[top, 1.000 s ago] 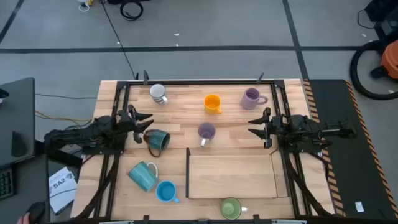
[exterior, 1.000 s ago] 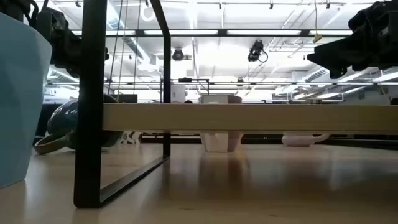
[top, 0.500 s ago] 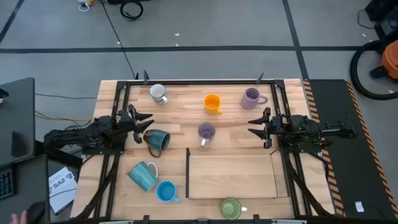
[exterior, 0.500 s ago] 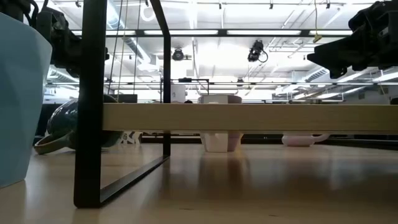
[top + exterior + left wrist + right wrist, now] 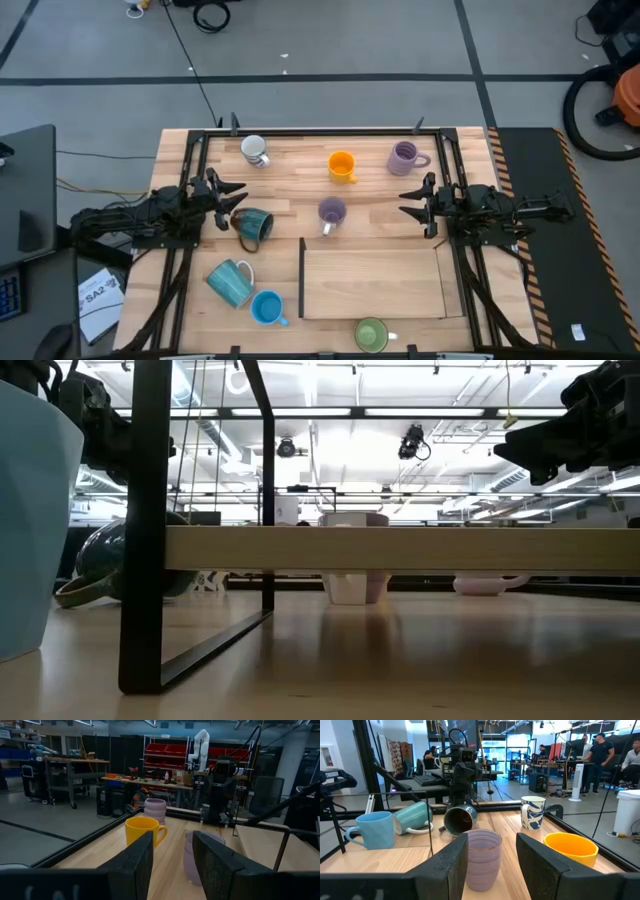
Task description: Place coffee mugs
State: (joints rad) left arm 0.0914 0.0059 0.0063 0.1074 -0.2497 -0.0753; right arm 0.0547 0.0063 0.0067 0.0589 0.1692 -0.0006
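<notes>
In the low view the raised wooden shelf (image 5: 400,548) is hiding most of the table, showing only parts of several mugs. Eight mugs are showing from above; the green mug (image 5: 371,334) is sitting at the shelf's near edge. The left gripper (image 5: 226,195), fingers spread, is hovering beside the tipped dark teal mug (image 5: 252,224). The right gripper (image 5: 410,202), fingers spread, is hovering right of the central purple mug (image 5: 331,212), with open tabletop between them.

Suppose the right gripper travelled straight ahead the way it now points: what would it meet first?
The right gripper, fingers open, points across the table at the nearer purple mug, upright and centred between its fingers. That mug would likely come first; the tipped dark teal mug lies farther on.
</notes>
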